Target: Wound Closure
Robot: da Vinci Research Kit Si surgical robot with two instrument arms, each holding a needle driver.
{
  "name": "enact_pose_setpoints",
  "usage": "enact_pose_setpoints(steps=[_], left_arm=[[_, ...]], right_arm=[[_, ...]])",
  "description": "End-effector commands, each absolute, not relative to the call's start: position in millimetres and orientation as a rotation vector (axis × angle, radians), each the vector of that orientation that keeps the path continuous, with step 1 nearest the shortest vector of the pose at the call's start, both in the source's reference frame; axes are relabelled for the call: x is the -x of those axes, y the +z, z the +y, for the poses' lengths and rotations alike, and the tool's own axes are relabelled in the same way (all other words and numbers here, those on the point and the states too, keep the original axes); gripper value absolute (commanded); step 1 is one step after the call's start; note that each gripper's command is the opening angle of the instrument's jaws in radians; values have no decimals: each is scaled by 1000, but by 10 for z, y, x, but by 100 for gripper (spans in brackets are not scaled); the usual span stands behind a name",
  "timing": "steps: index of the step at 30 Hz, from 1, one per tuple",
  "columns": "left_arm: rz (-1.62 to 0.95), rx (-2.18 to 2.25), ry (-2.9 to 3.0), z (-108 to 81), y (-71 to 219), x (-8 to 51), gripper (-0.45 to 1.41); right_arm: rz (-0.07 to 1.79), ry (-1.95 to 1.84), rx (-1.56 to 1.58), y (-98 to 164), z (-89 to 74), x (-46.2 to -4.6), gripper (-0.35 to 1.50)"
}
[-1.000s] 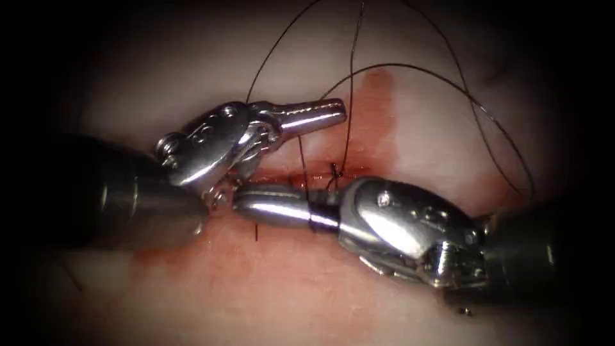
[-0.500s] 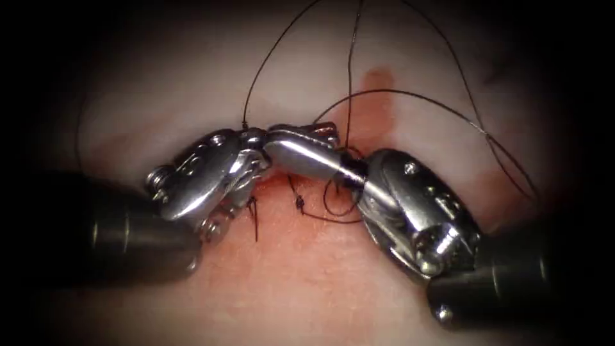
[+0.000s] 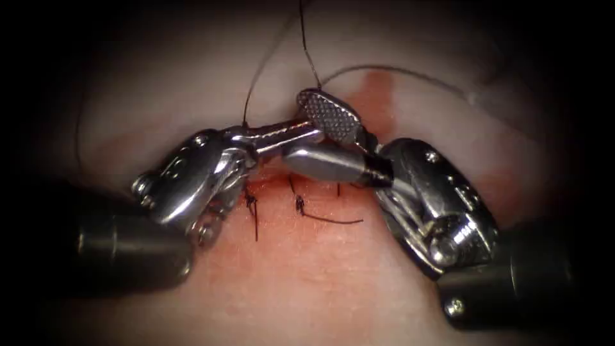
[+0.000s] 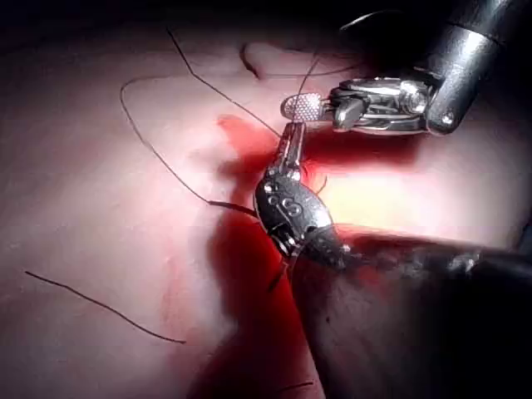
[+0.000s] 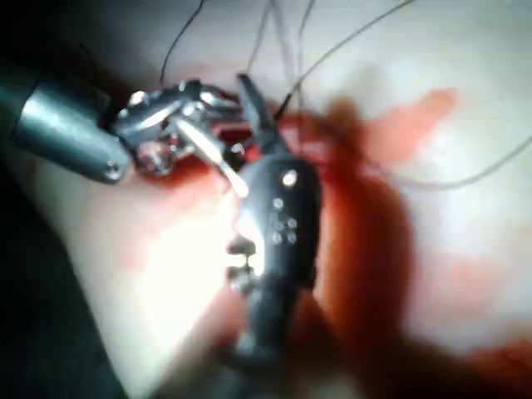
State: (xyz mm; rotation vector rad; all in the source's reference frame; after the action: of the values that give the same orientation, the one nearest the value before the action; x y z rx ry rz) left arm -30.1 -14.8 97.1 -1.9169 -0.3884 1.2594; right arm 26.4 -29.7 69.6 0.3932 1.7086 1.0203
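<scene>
Two grippers meet over the cut (image 3: 320,186): the left gripper (image 3: 301,128), jaws together, and the right gripper (image 3: 314,138), jaws apart. Two knotted stitches (image 3: 248,202) (image 3: 299,205) sit on the cut, each with cut thread ends. One patch of red fluid (image 3: 375,102) lies just above the cut.

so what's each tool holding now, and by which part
The right arm's steel tool holds nothing: jaws open. The left arm's steel tool has shut jaws; whether they pinch the thin dark thread cannot be told.
</scene>
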Motion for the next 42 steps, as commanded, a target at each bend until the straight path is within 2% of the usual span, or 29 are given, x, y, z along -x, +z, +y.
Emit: enact_pose_setpoints(steps=[1, 6, 10, 20, 23, 33, 37, 40, 41, 42], left_arm=[[-390, 1915, 1259, -152, 977, 307, -45], [-382, 1916, 1257, -157, 974, 312, -45], [-389, 1923, 1261, -161, 972, 314, -45], [-401, 1937, 1256, -168, 969, 308, -45], [-406, 1943, 1255, -171, 967, 307, -45], [-429, 1961, 1268, -187, 960, 319, -45], [-435, 1965, 1270, -190, 959, 319, -45], [-437, 1967, 1271, -191, 959, 320, -45], [-439, 1969, 1272, -190, 959, 321, -45], [-439, 1968, 1272, -190, 959, 322, -45]], right_arm=[[1709, 1021, -393, 702, -304, -270, 78], [1709, 1019, -392, 703, -305, -269, 72], [1709, 1017, -392, 705, -304, -265, 61], [1690, 1047, -360, 717, -302, -244, 49], [1670, 1090, -345, 724, -302, -237, 41], [1665, 1131, -327, 725, -299, -238, 27], [1648, 1162, -306, 726, -297, -238, 27], [1626, 1183, -282, 725, -294, -238, 36], [1609, 1190, -279, 723, -292, -238, 47], [1579, 1200, -274, 721, -290, -239, 71]])
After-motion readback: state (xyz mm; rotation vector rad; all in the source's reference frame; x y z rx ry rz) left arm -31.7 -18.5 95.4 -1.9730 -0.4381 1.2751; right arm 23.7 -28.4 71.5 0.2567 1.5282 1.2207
